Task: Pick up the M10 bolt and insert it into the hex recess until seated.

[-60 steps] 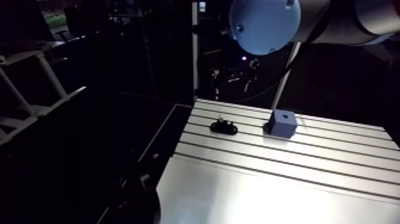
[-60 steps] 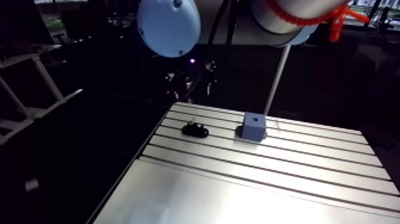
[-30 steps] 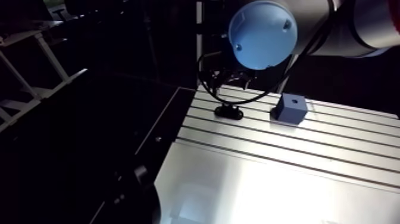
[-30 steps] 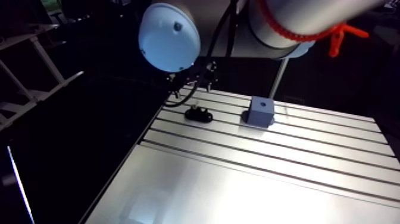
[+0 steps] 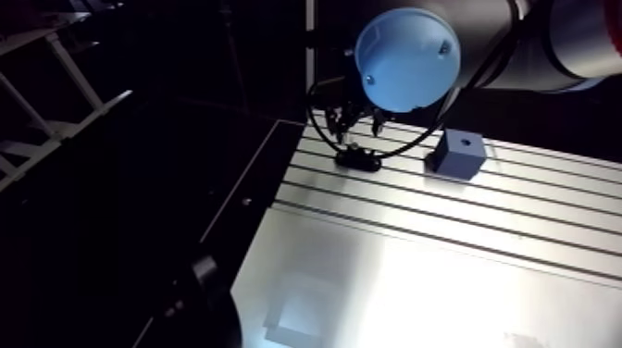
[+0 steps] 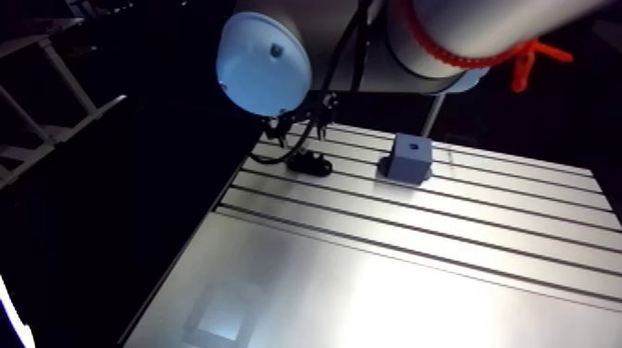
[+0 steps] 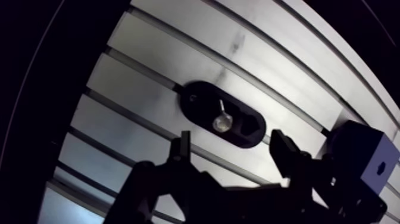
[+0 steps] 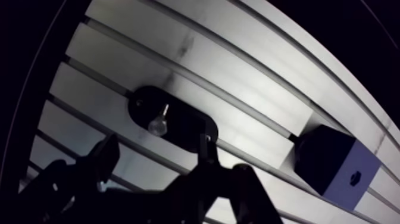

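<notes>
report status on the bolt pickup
Pincer open, hovering over the bolt. Bolt sits in its black holder, not gripped. Blue block with the hex recess stands apart beside it; nothing in the way.

The table (image 6: 389, 278) is aluminium. Its far part is cut by long parallel slots, and its near part is a smooth, bright plate. Two things lie on the slotted part. A black oval holder (image 7: 199, 101) sits over a slot close to the table's side edge. A blue block (image 6: 410, 159) stands apart from it along the same slots, a small recess (image 6: 413, 143) in its top.
</notes>
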